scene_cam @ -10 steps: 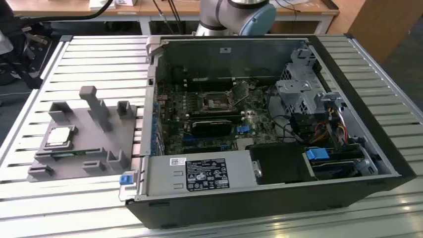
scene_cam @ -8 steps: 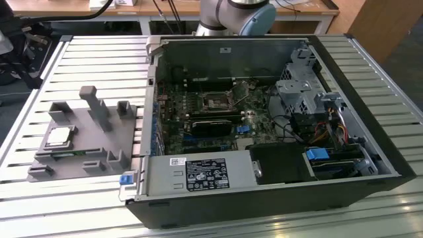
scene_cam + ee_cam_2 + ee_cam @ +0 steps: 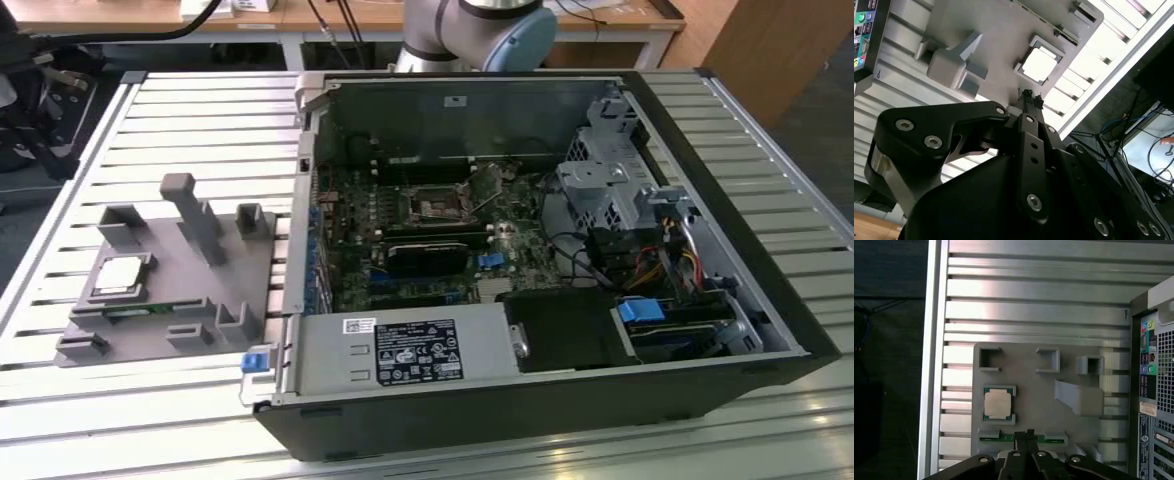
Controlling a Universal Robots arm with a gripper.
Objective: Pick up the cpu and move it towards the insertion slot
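The cpu (image 3: 120, 275) is a flat silver square lying in a recess of the grey holder (image 3: 200, 300) on the slatted table, at the exterior view's left. Both wrist views look down on it from well above: the cpu (image 3: 998, 403) (image 3: 1039, 65) sits in its pale frame. My gripper (image 3: 1025, 434) (image 3: 1031, 96) hangs above the holder (image 3: 1029, 385), beside the chip and not touching it, shut with nothing between its fingertips. The insertion slot (image 3: 438, 207), a silver-framed square with a dark centre, lies on the motherboard inside the open case.
The open computer case (image 3: 694, 330) fills the exterior view's middle and right, with a drive cage (image 3: 607, 190) and cables beside the board. Upright grey posts (image 3: 187, 205) rise from the holder. A narrow green memory stick (image 3: 1051, 438) lies in the holder below my gripper.
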